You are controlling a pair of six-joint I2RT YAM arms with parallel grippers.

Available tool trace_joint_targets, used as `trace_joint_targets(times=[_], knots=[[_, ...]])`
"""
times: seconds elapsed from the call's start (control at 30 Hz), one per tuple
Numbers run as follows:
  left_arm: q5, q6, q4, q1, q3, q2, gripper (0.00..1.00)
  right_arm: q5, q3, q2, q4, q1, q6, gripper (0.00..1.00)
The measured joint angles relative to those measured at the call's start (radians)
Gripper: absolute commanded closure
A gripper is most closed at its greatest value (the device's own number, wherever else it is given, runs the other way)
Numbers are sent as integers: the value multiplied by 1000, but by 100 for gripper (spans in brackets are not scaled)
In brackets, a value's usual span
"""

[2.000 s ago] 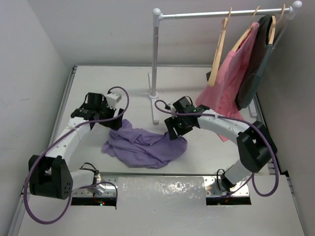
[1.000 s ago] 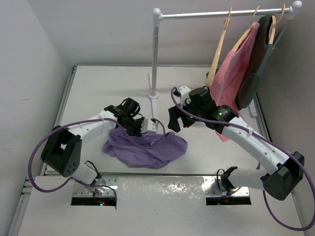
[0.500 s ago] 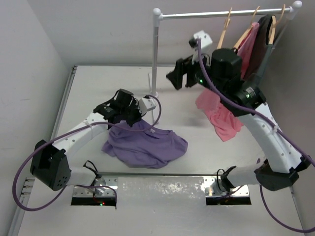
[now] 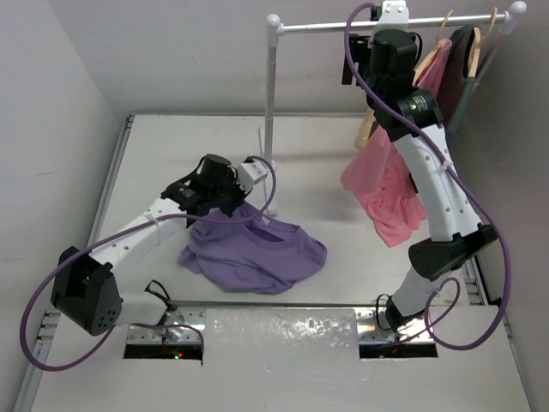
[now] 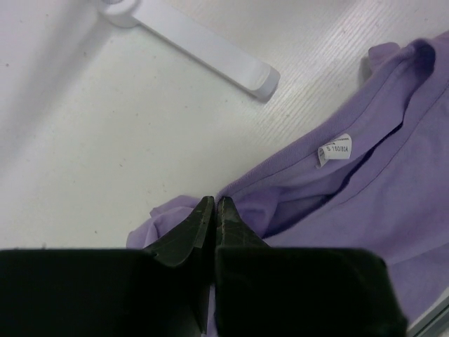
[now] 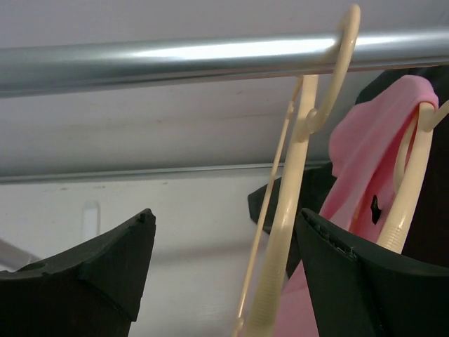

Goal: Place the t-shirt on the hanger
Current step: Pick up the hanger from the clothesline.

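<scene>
Counter (image 4: 171,154): t-shirt (image 4: 257,257) lies crumpled at front middle, right beside rack's foot. Hanger (image 6: 287,210) hangs bare on rack rail, just beside pink garment (image 4: 386,184). Right hand (image 6: 224,232), low beside t-shirt two seconds ago, now up at rail. It is wide open, empty, fingers either side of hanger, apparently not touching. Left hand (image 5: 214,205) has moved across to t-shirt and closed fully, seemingly pinching fold near collar. Judgement: t-shirt secured, hanger fetch next, dressing not begun.

Robotics lab cell: white-walled table (image 4: 171,146), cabled robot arms (image 4: 137,233), miniature metal garment rail (image 4: 317,27).
</scene>
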Motion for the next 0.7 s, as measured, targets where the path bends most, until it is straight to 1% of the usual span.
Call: trace_joint_targets(times=[0.2,0.33,0.47,0.5,0.6,0.7], knots=[[12,-4,19,0,-23,-31,100,31,-2,15,8,-10,8,21],[17,-4,20,0,-29,-42,100,32,-14,16,20,-34,26,23],[18,-4,22,0,-29,-48,100,27,-18,37,19,-64,45,31],[18,-4,24,0,-30,-49,100,20,-18,45,19,-70,49,36],[18,-4,27,0,-33,-53,100,6,-19,70,18,-79,58,44],[18,-4,30,0,-42,-59,100,-13,-27,84,14,-79,66,48]])
